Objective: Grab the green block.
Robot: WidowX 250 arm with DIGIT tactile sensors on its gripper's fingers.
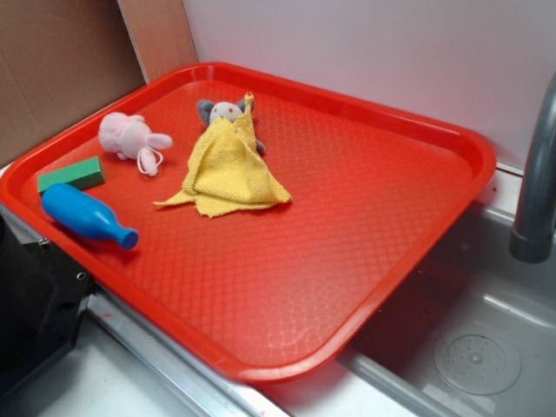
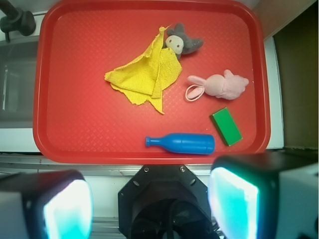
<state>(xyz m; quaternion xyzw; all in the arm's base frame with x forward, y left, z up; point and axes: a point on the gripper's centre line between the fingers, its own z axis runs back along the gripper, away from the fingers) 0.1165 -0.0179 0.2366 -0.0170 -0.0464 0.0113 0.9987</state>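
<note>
One red tray [image 1: 365,261] carries everything: textured plastic, raised rim, set at an angle over a grey sink [image 1: 486,347]. White wall behind, brown cardboard panel [image 1: 52,69] at the back corner, grey faucet pipe [image 1: 539,174] standing just off the tray's far side.

Green block [image 2: 226,126] lies flat near one tray corner, close to the rim, tilted relative to the edges. Blue bottle [image 2: 182,143] lies on its side just beside it, apart by a thin gap, neck pointing along the tray's near rim. Pink plush rabbit [image 2: 219,84] sits near the block on the other side, not touching it. Yellow cloth [image 2: 144,77] is crumpled mid-tray, covering most of a grey plush [image 2: 182,42]; only its head shows.

Gripper [image 2: 149,204] is above the tray's near edge, outside the rim, well apart from the block. Fingers [image 2: 234,204] are spread wide with nothing between them.

Open room: over half the tray is bare. Tight spots around the block are the rim on one side and the bottle on another.
</note>
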